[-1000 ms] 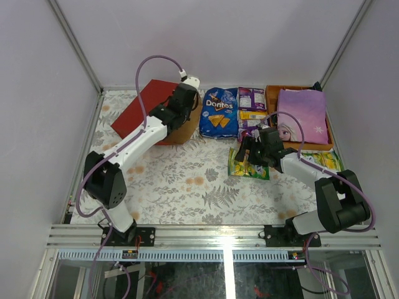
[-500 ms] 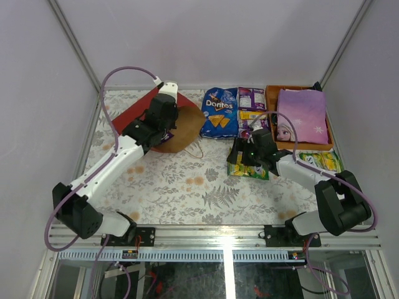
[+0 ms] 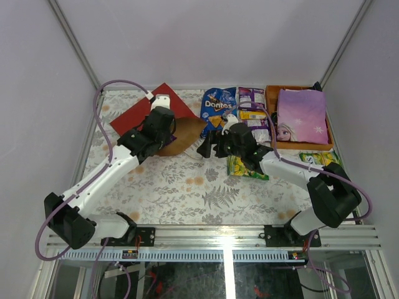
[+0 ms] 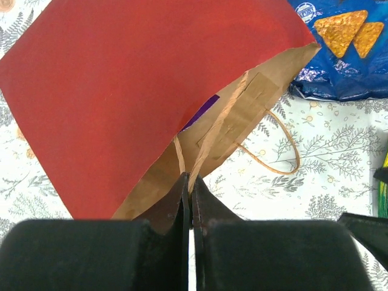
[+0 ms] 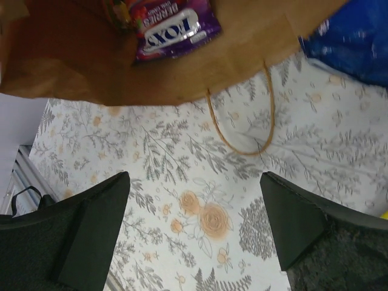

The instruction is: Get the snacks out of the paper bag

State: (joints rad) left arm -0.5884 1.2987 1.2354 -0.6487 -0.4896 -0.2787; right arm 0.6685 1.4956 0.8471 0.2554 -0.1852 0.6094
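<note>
1. Paper bag lies on its side at rear-left of surface (floral-print cloth). Matte red outside, brown kraft inside, mouth facing R toward Doritos bag. 1 thin tan cord handle loops out flat onto the cloth, anchored under a taped kraft patch.
2. Inside bag, R wrist view: 1 glossy purple pkt w/ white lettering, lying on the kraft wall. Edge of a 2nd reddish pkt beside it, too cropped to ID.
3. L end effector: fingers pressed together, pinching the bag's other cord handle at the bag mouth.
4. R end effector: jaws spread wide, nothing between them, just in front of the mouth above the handle loop.
5. Count outside bag:
   - 1 Doritos bag, blue crinkled foil; bag's mouth corner overlaps its edge in L wrist view.
   - At least 3 small packs in a column just R of it; lowest partly hidden by R arm.
   - 2 yellow-green: yellow-green pkt beside R arm, 2nd yellow-green pkt near R edge.
6. Orange tray rear-right, lilac item lying in it.
7. Vs 0.5 s ago: R end effector has moved L, off the yellow-green pkt and up to the bag mouth, so the pkt is now mostly uncovered. L end effector still at the bag mouth.
</note>
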